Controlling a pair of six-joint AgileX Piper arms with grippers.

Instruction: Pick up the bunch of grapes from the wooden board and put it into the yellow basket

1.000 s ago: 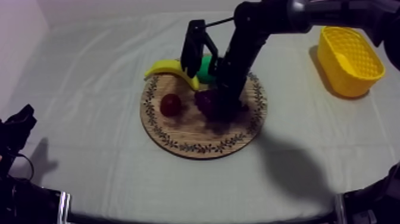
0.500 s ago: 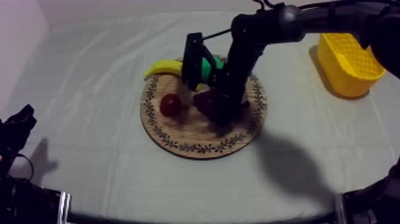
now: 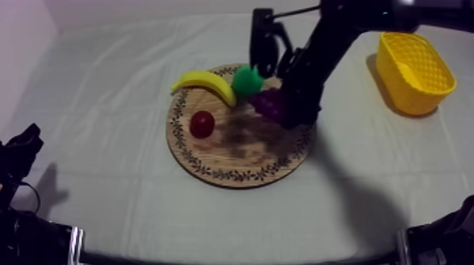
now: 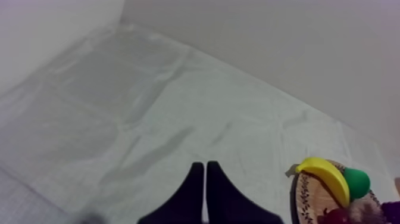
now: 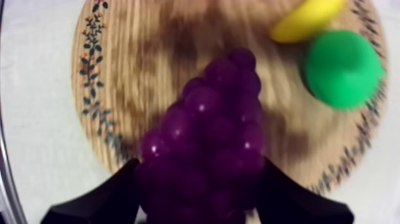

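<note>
top view, my right end effector (image 3: pixel 283 111) grips the grapes (image 3: pixel 268 104) over the board (image 3: pixel 233 168) by the pear (image 3: pixel 247 81), basket (image 3: pixel 412 70) well apart; left wrist, my left end effector (image 4: pixel 205 187) sits closed, empty, out of the way; right wrist, fingers (image 5: pixel 113 193) hug them for carrying.

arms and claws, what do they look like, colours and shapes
Both are black all over. The right arm is made of rounded, tube-like segments with a boxy part near its wrist. The left claw has two slim fingers tapering to points; the right claw has broad matte fingers, with no markings visible.
</note>
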